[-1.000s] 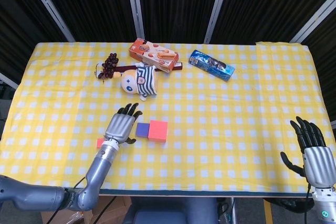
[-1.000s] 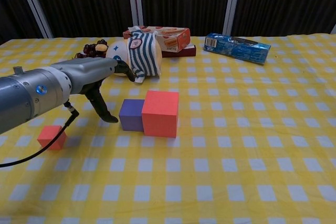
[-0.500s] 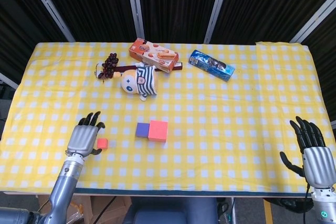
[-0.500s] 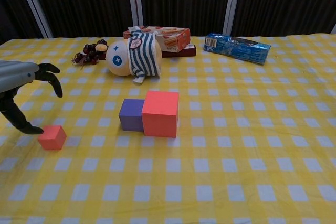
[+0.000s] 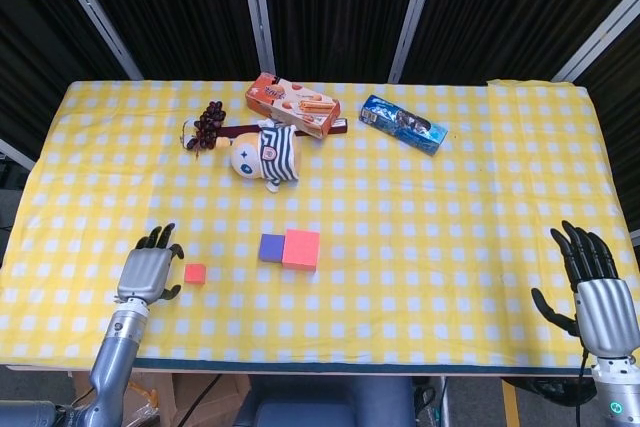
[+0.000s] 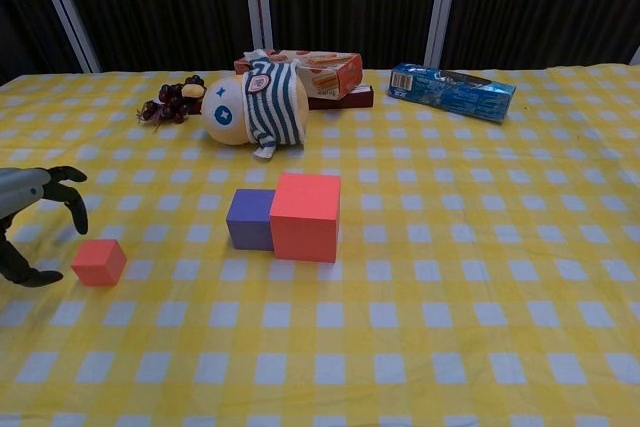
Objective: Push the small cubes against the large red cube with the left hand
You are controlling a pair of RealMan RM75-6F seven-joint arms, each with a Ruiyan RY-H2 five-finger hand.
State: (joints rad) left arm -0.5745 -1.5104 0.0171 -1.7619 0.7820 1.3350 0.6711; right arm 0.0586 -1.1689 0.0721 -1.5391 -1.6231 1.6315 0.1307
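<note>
The large red cube (image 5: 301, 248) (image 6: 305, 215) stands mid-table with a small purple cube (image 5: 271, 247) (image 6: 251, 218) touching its left face. A small red cube (image 5: 195, 273) (image 6: 99, 261) lies apart, further left. My left hand (image 5: 146, 270) (image 6: 28, 217) hovers just left of that small red cube, fingers spread and slightly curled, holding nothing; a small gap separates them. My right hand (image 5: 592, 287) stays at the table's front right edge, fingers apart and empty; the chest view does not show it.
A striped plush toy (image 5: 265, 155), a bunch of dark grapes (image 5: 207, 124), a snack box (image 5: 292, 104) and a blue packet (image 5: 402, 124) lie at the back of the yellow checked table (image 5: 450, 227).
My left hand has drawn away from the purple cube and swung left and toward the front edge, ending beside the small red cube. The cubes and right hand have stayed put.
</note>
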